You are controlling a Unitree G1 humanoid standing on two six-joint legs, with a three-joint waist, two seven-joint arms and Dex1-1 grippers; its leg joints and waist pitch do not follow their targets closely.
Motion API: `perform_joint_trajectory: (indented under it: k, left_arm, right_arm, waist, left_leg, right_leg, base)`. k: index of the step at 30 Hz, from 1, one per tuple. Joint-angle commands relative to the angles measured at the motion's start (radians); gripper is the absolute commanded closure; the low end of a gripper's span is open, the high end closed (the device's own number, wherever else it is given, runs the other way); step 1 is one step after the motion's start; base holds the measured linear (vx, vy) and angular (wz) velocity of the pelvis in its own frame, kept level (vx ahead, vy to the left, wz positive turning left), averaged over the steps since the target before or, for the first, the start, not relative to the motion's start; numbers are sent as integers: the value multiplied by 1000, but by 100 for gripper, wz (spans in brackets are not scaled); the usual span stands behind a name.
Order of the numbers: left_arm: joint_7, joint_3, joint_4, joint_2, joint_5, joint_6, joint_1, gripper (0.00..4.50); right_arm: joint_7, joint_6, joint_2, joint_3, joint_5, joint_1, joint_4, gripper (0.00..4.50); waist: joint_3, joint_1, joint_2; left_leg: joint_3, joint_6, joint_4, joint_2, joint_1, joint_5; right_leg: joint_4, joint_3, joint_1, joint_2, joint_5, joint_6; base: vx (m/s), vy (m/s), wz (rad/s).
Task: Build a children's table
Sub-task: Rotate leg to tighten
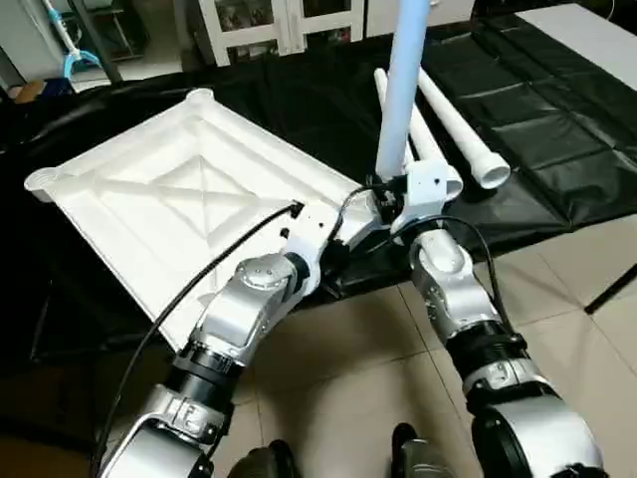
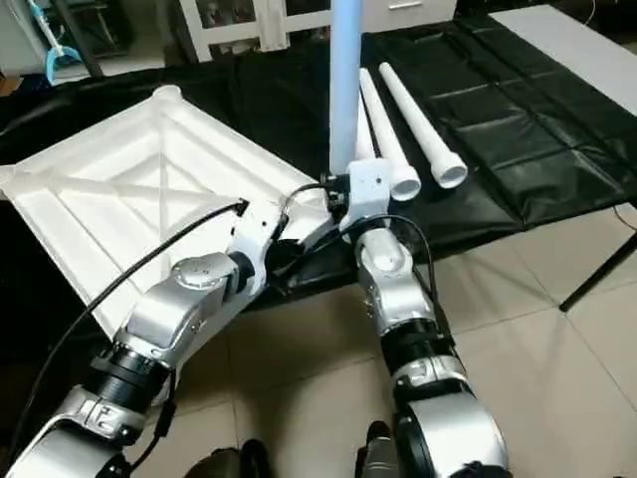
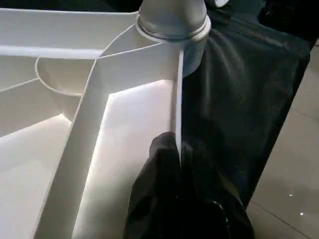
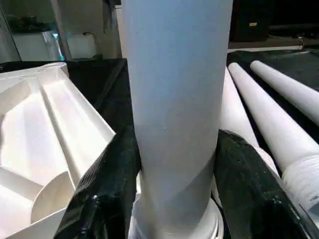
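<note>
The white tabletop (image 1: 179, 199) lies upside down on black cloth, its X-ribbed underside facing up. One white leg (image 1: 403, 90) stands upright in the right-hand corner socket. My right gripper (image 4: 177, 191) is shut on this leg just above the socket, a black finger (image 4: 107, 189) on each side. My left gripper (image 3: 175, 147) is shut on the thin rim wall of the tabletop (image 3: 139, 104), close beside the same socket (image 3: 172, 22). Three more legs (image 1: 463, 124) lie side by side on the cloth behind the right gripper.
Black cloth (image 1: 557, 129) covers the low work surface, and its front edge meets the tiled floor (image 1: 557, 289) just ahead of my forearms. White cabinets (image 1: 269, 25) stand at the back. A white board (image 1: 587, 35) lies far right, and a black stand leg (image 1: 612, 289) crosses the floor.
</note>
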Motion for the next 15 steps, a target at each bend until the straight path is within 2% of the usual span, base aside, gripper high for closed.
perform_joint_trajectory:
  k: [1,4,5,7,9,10,11,14,15]
  left_arm:
    - [42,41,12,30,26,-9,5,450]
    - [37,40,14,34,26,-12,6,450]
    - [35,40,14,35,26,-13,6,450]
    - [21,33,12,42,29,-14,9,450]
    - [18,32,11,43,30,-15,10,450]
    - [9,27,10,48,31,-16,12,450]
    - [-1,23,7,53,31,-18,16,450]
    - [-24,13,5,66,30,-28,23,450]
    - [-31,7,7,73,35,-35,23,450]
  right_arm:
    - [-43,9,-12,-47,8,31,59,267]
    - [31,-23,-9,-45,28,32,52,267]
    - [78,-31,-7,-41,42,34,44,232]
    - [153,-53,-4,-38,68,47,10,197]
    - [162,-57,-6,-37,70,50,3,194]
    - [180,-58,-9,-40,79,56,-9,187]
    - [201,-62,-20,-38,87,71,-37,170]
    - [248,-60,-42,-25,98,124,-125,149]
    - [267,-55,-47,-18,100,148,-165,125]
  waist:
    - [-59,-5,-5]
    - [-61,-3,-7]
    - [-61,-3,-8]
    - [-61,-1,-7]
    - [-62,-1,-7]
    - [-65,-4,-10]
    - [-67,-5,-10]
    - [-72,3,-14]
    - [-73,4,-12]
  left_leg:
    - [-24,-21,-91,34,63,-712]
    - [-21,-9,-83,28,65,-663]
    - [-19,-4,-81,26,64,-652]
    - [-20,2,-79,26,61,-621]
    - [-25,4,-82,29,48,-599]
    - [-28,4,-84,29,38,-582]
    - [-30,6,-84,30,34,-571]
    - [-21,23,-76,25,38,-514]
    - [-19,32,-73,24,37,-489]
  right_leg:
    - [-60,-13,35,0,-512,-58]
    - [-70,-11,35,-10,-523,-62]
    - [-73,-11,35,-10,-528,-62]
    - [-73,-8,36,-14,-532,-69]
    - [-62,-3,44,-16,-508,-83]
    - [-55,-1,53,-16,-487,-93]
    - [-51,0,57,-17,-478,-97]
    - [-53,9,49,-18,-457,-122]
    - [-53,11,50,-20,-461,-126]
  base:
    - [0,0,0]
    - [0,0,0]
    - [0,0,0]
    - [0,0,0]
    - [0,0,0]
    - [0,0,0]
    - [0,0,0]
    - [0,0,0]
    - [0,0,0]
